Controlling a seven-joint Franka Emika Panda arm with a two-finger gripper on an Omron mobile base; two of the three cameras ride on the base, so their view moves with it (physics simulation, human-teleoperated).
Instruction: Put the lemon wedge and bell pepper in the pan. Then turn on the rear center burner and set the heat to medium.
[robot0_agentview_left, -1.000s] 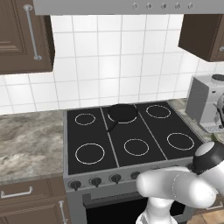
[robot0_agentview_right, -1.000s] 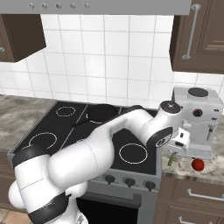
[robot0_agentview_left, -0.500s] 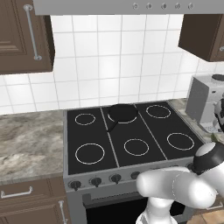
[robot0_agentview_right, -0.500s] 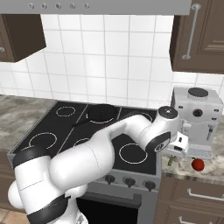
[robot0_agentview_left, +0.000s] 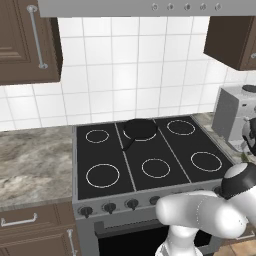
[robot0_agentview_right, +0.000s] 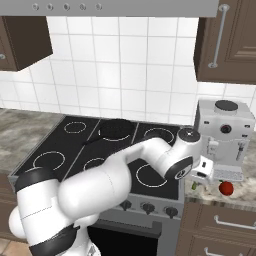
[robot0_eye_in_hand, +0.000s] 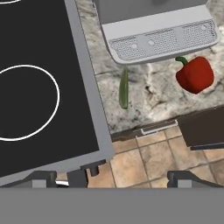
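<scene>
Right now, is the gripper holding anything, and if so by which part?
Nothing is held. The gripper is open, above the counter edge. The bell pepper and the lemon wedge lie untouched on the counter, beside the coffee machine.

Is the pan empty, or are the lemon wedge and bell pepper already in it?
Empty. The pan sits bare on the stove; the bell pepper and lemon wedge lie on the counter by the coffee machine.

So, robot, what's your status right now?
Gripper open, empty, over the counter right of the stove. Lemon wedge and bell pepper lie below, untouched. Pan waits on the rear burner. Coffee machine close by.
</scene>
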